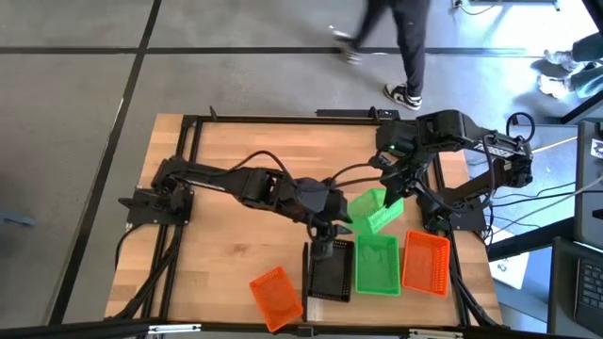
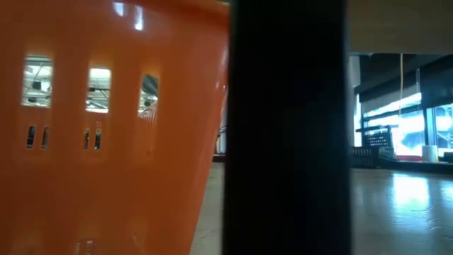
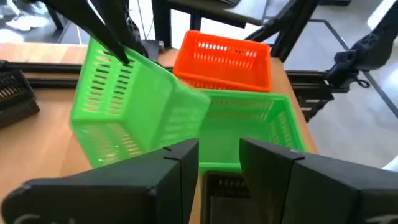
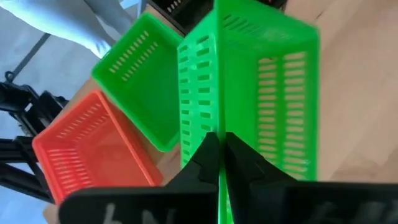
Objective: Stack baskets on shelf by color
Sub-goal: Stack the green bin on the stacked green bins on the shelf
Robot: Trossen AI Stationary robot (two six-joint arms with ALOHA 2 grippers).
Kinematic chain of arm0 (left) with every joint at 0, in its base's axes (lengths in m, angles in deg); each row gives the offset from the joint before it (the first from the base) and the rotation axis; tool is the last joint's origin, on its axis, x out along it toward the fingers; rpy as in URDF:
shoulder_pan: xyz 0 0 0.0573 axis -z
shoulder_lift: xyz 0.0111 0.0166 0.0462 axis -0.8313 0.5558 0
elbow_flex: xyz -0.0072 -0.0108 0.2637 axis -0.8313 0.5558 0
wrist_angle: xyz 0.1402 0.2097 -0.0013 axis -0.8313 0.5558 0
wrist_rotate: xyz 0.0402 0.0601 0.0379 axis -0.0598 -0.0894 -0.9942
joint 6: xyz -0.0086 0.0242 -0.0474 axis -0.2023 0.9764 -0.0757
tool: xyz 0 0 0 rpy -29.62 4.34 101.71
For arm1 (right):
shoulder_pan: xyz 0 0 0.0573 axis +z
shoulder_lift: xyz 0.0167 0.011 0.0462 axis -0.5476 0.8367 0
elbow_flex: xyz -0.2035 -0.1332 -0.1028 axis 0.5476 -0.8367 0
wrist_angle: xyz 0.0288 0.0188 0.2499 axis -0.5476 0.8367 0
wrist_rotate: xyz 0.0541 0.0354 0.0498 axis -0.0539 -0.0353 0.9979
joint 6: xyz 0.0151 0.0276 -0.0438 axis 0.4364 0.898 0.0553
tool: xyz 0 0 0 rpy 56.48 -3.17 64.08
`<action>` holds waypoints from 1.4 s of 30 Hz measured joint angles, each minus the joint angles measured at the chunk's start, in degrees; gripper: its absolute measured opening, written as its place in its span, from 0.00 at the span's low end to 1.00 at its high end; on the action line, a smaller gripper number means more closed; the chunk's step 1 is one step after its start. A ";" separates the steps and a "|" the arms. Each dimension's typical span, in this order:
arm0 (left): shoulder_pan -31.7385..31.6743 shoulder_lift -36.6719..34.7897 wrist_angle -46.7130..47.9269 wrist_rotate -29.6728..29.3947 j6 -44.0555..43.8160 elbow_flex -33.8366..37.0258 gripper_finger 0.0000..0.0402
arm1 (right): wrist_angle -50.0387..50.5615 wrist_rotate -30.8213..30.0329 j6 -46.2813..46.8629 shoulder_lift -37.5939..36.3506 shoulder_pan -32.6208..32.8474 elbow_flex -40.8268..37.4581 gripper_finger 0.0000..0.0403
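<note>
Person (image 1: 400, 42) beyond table (image 1: 236, 160)

text: none legible | right wrist view: pale marks on the right gripper (image 4: 219, 163) body, too blurred to read

Two dark, matte six-joint arms with rounded joint housings. Black cables looping along the left arm (image 1: 245, 181) and trailing from the right arm (image 1: 471, 141). Flat, angular black fingers (image 3: 180, 163), straight-edged, tapering to thin tips on the right gripper (image 4: 219, 149).
</note>
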 joint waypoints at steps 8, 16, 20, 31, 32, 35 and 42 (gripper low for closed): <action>-0.09 -2.75 1.80 -3.29 1.22 0.07 0.27 | 0.30 -2.23 -1.15 0.00 0.66 1.05 0.00; -0.09 -6.62 5.34 -4.10 2.22 0.14 0.27 | 0.84 -8.13 -1.43 -0.07 7.95 8.47 0.00; -0.55 -7.97 8.83 -6.03 -0.33 0.13 0.27 | 0.84 -10.92 -1.10 -0.09 13.62 9.94 0.00; -1.21 -8.74 11.11 -8.73 -0.31 0.13 0.27 | 0.87 -17.15 -0.17 -0.04 28.10 9.42 0.00; -1.30 -8.74 11.04 -8.75 -0.31 0.13 0.26 | 0.87 -18.26 -0.24 0.00 29.30 9.42 0.00; -1.37 -8.74 11.00 -8.82 -0.31 0.13 0.27 | 0.69 -21.74 -0.71 0.26 32.48 9.39 0.00; -1.36 -8.74 10.94 -9.02 -0.29 0.13 0.27 | -3.33 -24.05 -1.14 0.34 37.90 9.38 0.00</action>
